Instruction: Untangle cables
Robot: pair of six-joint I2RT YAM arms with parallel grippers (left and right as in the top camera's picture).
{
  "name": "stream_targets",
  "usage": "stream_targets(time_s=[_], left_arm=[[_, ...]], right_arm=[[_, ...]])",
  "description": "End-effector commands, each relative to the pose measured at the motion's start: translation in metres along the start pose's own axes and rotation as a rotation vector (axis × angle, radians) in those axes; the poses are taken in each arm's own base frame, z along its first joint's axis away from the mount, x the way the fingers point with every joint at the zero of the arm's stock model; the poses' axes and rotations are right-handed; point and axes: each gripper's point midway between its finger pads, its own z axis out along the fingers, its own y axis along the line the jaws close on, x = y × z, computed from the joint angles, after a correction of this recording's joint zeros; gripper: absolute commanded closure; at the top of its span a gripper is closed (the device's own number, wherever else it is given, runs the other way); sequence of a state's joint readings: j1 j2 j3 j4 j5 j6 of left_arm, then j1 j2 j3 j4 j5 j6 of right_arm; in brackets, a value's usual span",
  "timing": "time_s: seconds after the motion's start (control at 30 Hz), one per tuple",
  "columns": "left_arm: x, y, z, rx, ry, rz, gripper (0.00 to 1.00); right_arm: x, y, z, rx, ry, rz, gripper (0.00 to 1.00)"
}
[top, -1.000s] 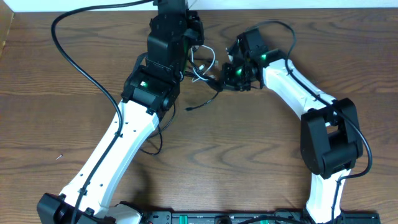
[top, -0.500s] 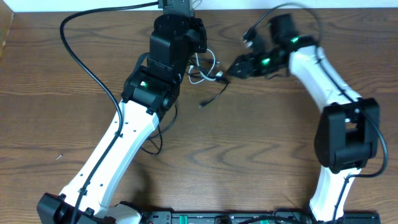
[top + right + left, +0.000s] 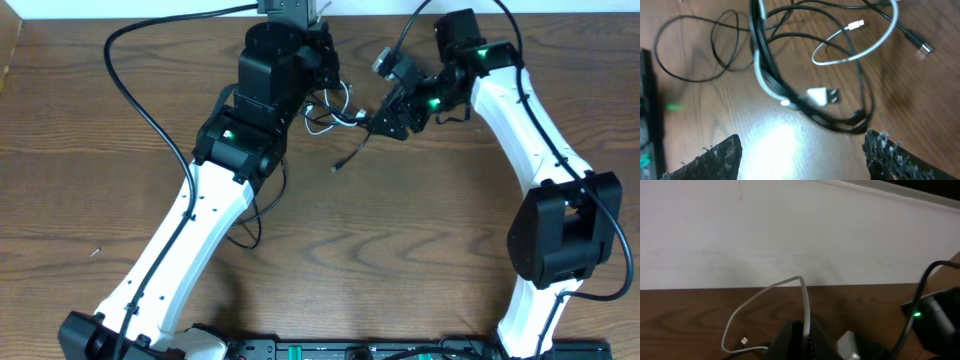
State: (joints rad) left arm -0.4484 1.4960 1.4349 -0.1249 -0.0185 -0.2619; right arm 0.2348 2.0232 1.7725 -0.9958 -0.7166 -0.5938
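The tangled black cable [image 3: 835, 125] and white cable [image 3: 816, 95] hang above the worktop [image 3: 700, 110] just left of the spread right gripper [image 3: 802, 142], their strands running up to the left gripper [image 3: 804, 328], which is pinching the white cable.

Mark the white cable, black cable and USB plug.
white cable [image 3: 805, 300]: left wrist view, rising stretch
black cable [image 3: 840, 127]: right wrist view, bottom of loop
USB plug [image 3: 822, 95]: right wrist view, white shell

Black cable [image 3: 771, 80]: thin, long, several loose loops, strands crossing the white cable [image 3: 850, 59]. White: shorter, open curve, one stretch arching up. I see its USB plug [image 3: 822, 95] mid-tangle, small plug [image 3: 856, 23] nearby. Black plug end [image 3: 340, 165] trails out alone.
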Motion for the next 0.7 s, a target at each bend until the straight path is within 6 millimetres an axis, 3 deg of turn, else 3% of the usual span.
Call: stream_targets(time_s=[0.0,0.17,0.3,0.4,0.53,0.67], left_arm=[[-0.024,-0.008,-0.021,0.045,-0.055,-0.036,0.93],[-0.039,-0.013,-0.037,0.065,-0.093,-0.08,0.93],[-0.05,-0.016,-0.051,0.082,-0.122,-0.105,0.93],[-0.056,-0.021,-0.061,0.109,-0.138,-0.106,0.92],[-0.064,-0.022,-0.072,0.117,-0.16,-0.113,0.92],[-0.072,-0.012,-0.077,0.096,-0.182,-0.118,0.92]], right_arm=[[-0.003,-0.002,0.001,0.045,0.023,-0.095,0.23],[-0.006,0.009,0.009,0.023,0.031,-0.157,0.17],[-0.009,0.022,0.02,0.001,0.045,-0.222,0.18],[-0.009,0.023,0.029,0.02,0.071,-0.254,0.32],[-0.008,0.018,0.034,0.041,0.082,-0.258,0.69],[-0.012,0.008,0.03,0.067,0.056,-0.161,0.89]])
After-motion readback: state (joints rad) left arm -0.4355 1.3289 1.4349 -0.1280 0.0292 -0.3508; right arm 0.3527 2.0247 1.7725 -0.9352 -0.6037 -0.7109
